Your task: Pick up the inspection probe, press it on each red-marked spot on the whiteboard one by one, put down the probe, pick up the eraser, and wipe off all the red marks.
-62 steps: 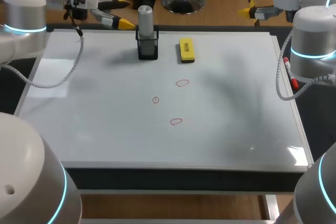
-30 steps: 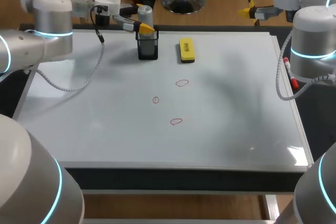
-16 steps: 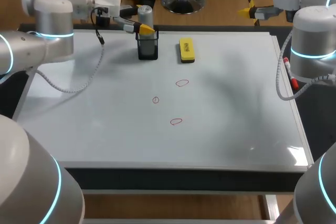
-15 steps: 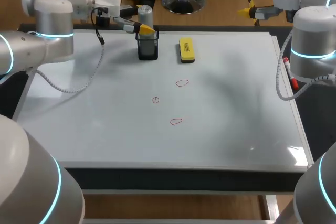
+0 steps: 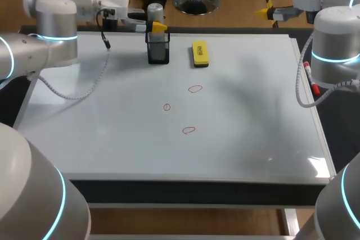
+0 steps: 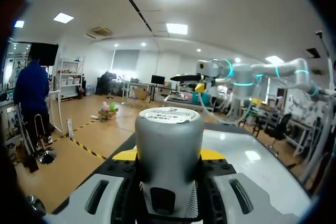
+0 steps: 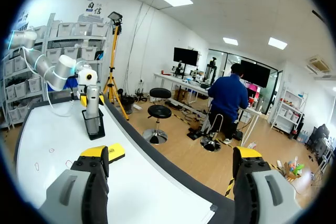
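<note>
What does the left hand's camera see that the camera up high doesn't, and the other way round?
Only the left wrist view shows the label on the probe's top, right by the left gripper. Only the head view shows the three red marks, the yellow eraser and the red pen. Both show the probe, the left gripper and the whiteboard.

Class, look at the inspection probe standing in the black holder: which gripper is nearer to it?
Left. The left gripper has the probe between its jaws; the right gripper is off past the whiteboard's far right corner.
</note>
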`<control>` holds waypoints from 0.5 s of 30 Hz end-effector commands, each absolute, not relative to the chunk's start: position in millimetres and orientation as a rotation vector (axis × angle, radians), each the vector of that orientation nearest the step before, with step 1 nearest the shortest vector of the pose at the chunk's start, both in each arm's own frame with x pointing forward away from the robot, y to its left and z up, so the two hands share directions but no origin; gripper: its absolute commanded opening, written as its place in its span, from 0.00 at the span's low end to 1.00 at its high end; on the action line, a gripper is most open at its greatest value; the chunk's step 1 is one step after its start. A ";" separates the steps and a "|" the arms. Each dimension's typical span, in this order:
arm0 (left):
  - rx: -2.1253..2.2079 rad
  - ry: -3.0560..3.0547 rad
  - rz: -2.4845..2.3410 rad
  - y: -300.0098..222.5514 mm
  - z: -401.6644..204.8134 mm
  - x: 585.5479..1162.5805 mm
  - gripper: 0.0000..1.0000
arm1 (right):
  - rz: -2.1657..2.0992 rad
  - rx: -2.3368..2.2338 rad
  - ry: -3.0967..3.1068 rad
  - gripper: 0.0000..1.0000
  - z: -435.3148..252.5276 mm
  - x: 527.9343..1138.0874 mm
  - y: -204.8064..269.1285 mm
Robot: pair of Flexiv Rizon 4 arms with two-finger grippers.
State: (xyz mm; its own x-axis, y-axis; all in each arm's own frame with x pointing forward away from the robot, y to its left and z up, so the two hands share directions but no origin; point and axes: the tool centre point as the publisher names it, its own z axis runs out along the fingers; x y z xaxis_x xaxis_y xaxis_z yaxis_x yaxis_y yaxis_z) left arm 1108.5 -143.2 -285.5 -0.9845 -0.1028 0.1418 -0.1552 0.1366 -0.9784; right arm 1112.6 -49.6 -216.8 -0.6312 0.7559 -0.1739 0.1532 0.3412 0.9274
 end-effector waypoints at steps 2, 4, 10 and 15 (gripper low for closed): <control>0.252 -2.342 2.036 -142.1 -279.7 1106.5 0.00 | 1.296 0.791 2.007 1.00 -217.0 1112.9 -50.1; 0.243 -2.345 2.042 -141.7 -277.4 1106.8 0.00 | 1.296 0.791 2.007 1.00 -217.0 1112.9 -50.1; 0.224 -2.347 2.064 -141.5 -265.1 1105.4 0.00 | 1.296 0.791 2.007 1.00 -217.0 1112.9 -50.1; 0.219 -2.343 2.066 -142.5 -258.3 1108.9 0.00 | 1.296 0.791 2.007 1.00 -217.0 1112.9 -50.1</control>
